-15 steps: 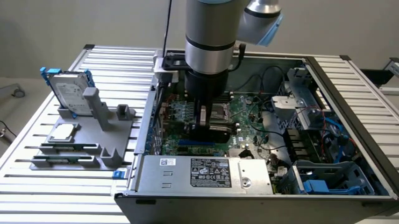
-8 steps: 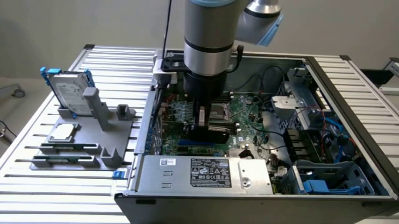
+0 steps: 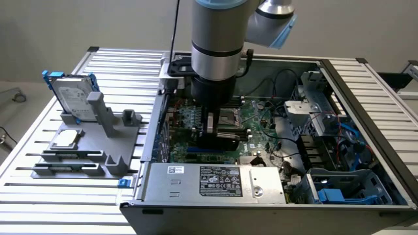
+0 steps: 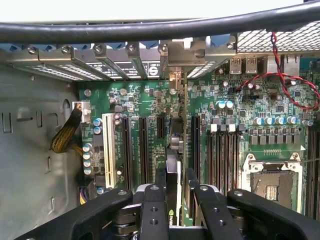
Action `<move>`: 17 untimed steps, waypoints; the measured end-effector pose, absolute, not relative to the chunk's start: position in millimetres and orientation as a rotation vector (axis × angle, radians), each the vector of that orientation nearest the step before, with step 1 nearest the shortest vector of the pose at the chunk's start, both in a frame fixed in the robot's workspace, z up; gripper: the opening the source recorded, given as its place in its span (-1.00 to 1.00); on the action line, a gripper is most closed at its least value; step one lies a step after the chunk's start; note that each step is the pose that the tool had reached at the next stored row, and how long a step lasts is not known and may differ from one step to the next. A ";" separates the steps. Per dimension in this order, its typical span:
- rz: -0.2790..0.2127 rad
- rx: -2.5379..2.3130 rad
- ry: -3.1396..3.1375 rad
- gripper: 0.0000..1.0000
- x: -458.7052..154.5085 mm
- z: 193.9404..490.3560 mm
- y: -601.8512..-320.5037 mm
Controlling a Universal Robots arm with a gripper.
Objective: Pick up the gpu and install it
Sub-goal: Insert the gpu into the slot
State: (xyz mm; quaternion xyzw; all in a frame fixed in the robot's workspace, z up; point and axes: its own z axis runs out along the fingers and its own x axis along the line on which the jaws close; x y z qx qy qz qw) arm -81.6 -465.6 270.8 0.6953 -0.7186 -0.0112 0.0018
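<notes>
**Install step in hand — card at the slots**

The gripper point(image 3: 219, 128) is clamped on the thin black-shrouded gpu point(image 4: 174, 145). The card is held edge-on inside the open grey computer case point(image 3: 365, 93), at 12 o'clock of the silver power-supply box point(image 3: 216, 181). Seating, I judge, calls for keeping its edge in line with a slot on the green motherboard point(image 4: 150, 100) — and pressing straight down.

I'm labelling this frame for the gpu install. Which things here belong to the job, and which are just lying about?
Job:
- the gpu, held edge-on in the shut gripper
- the black slots on the motherboard
- the open computer case

Lying about:
- the hard drive, upright in the grey stand
- the processor chip on that stand
- the power supply
</notes>
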 end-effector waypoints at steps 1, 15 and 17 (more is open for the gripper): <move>-0.035 2.182 -2.255 -0.48 -81.8 270.4 -465.5; -0.043 2.186 -2.257 -0.48 -83.4 267.8 -464.9; -0.043 2.189 -2.255 -0.48 -83.4 267.7 -465.0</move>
